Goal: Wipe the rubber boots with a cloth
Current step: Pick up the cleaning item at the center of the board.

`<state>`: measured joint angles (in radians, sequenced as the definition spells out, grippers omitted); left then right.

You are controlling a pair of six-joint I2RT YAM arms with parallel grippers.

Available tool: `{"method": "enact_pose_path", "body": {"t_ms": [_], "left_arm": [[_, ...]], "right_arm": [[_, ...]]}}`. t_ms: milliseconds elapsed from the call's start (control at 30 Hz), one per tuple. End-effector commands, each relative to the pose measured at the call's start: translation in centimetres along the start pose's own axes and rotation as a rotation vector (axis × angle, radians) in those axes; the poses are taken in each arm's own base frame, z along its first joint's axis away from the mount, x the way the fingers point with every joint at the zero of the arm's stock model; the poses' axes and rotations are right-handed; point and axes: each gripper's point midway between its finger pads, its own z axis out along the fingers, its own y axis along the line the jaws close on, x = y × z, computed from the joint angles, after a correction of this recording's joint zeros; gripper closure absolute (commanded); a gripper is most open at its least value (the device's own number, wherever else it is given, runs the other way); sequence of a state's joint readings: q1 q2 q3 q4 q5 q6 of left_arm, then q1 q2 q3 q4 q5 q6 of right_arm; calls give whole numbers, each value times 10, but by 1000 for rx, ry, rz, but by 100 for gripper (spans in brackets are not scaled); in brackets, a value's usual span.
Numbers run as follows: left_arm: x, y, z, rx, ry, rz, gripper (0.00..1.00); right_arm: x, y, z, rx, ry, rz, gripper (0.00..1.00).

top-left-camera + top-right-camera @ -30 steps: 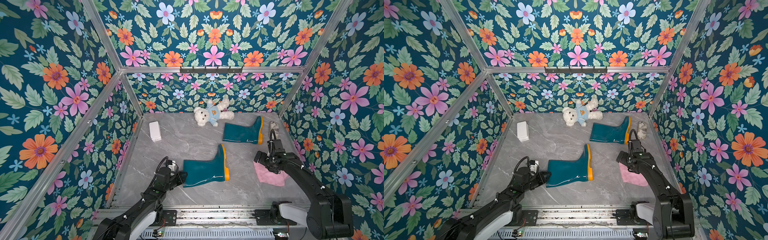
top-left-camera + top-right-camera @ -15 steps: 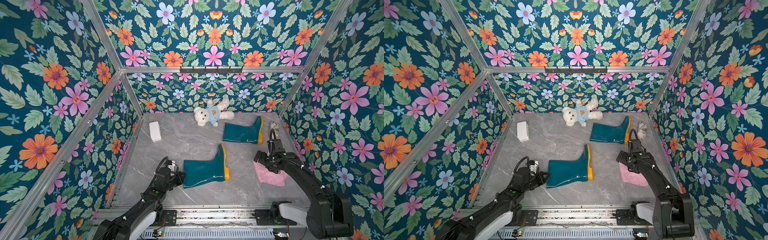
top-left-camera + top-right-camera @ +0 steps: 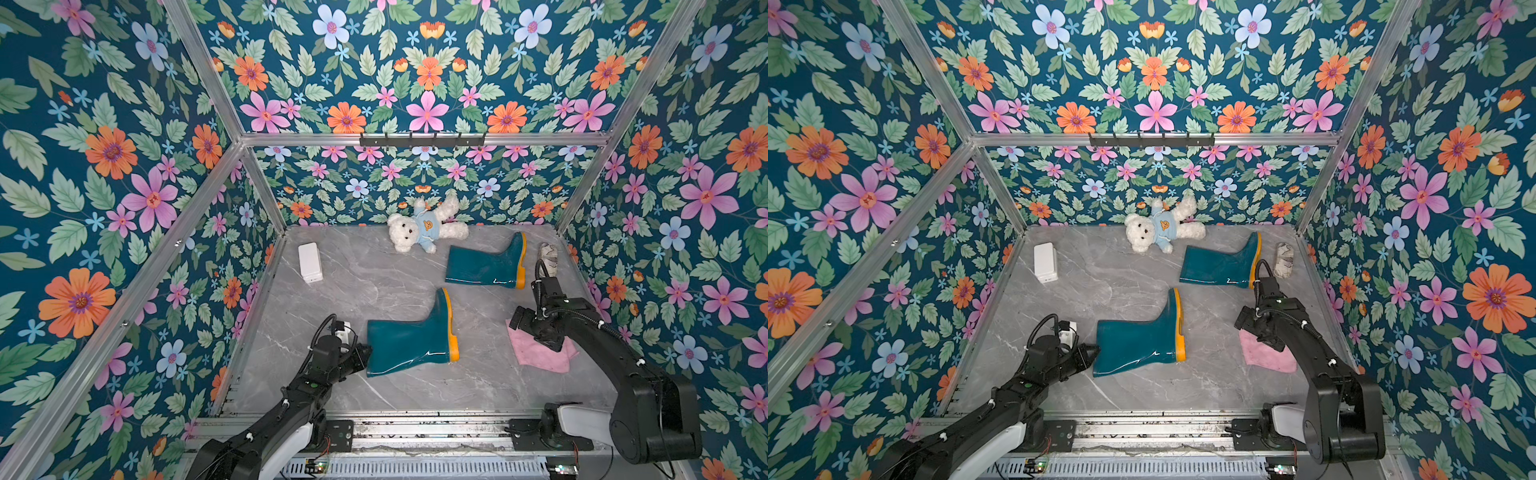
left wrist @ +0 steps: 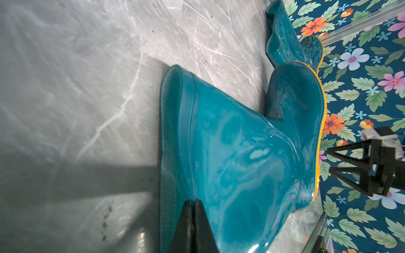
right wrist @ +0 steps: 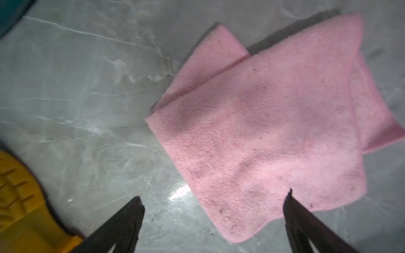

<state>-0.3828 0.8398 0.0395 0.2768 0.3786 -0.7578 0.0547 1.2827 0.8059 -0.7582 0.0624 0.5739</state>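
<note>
Two glossy teal rubber boots with yellow-orange soles lie on their sides on the marble floor. The near boot (image 3: 409, 345) (image 3: 1138, 345) (image 4: 241, 153) is at the front middle and the far boot (image 3: 482, 266) (image 3: 1219, 266) is at the back right. My left gripper (image 3: 368, 354) (image 3: 1096, 351) (image 4: 194, 202) is shut on the near boot's shaft rim, one finger on the lining and one on the glossy outside. The pink cloth (image 3: 540, 355) (image 3: 1264, 357) (image 5: 274, 131) lies folded on the floor at the right. My right gripper (image 3: 536, 334) (image 5: 213, 197) hovers open over its near corner, holding nothing.
A white teddy bear (image 3: 424, 226) lies by the back wall, a white box (image 3: 309, 262) at the back left and a grey-white rag bundle (image 3: 548, 255) in the back right corner. Flowered walls close in three sides. A yellow boot sole (image 5: 19, 197) shows beside the right gripper.
My left gripper has closed its fingers onto the near boot's shaft rim. The right arm has moved a little and turned its gripper; the cloth and both boots have stayed where they were.
</note>
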Motion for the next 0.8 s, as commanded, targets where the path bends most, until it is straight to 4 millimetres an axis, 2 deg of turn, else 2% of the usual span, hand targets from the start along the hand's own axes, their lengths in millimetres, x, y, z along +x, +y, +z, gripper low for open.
{"method": "enact_pose_path", "body": {"t_ms": [0, 200, 333, 500, 633, 733, 767], "left_arm": [[0, -2, 0, 9, -1, 10, 100], [2, -2, 1, 12, 10, 11, 100], [2, -1, 1, 8, 9, 11, 100], [1, 2, 1, -5, 6, 7, 100], [1, 3, 2, -12, 10, 5, 100], [-1, 3, 3, -19, 7, 9, 100], [-2, 4, 3, -27, 7, 9, 100]], "right_arm": [[7, -16, 9, 93, 35, 54, 1], [-3, -8, 39, 52, 48, 126, 1], [-7, -3, 50, 37, 51, 121, 11], [0, 4, 63, 3, 98, 99, 44], [3, 10, 67, -21, 124, 85, 68], [4, 14, 66, -43, 136, 69, 100], [4, 16, 65, -55, 139, 62, 100]]}}
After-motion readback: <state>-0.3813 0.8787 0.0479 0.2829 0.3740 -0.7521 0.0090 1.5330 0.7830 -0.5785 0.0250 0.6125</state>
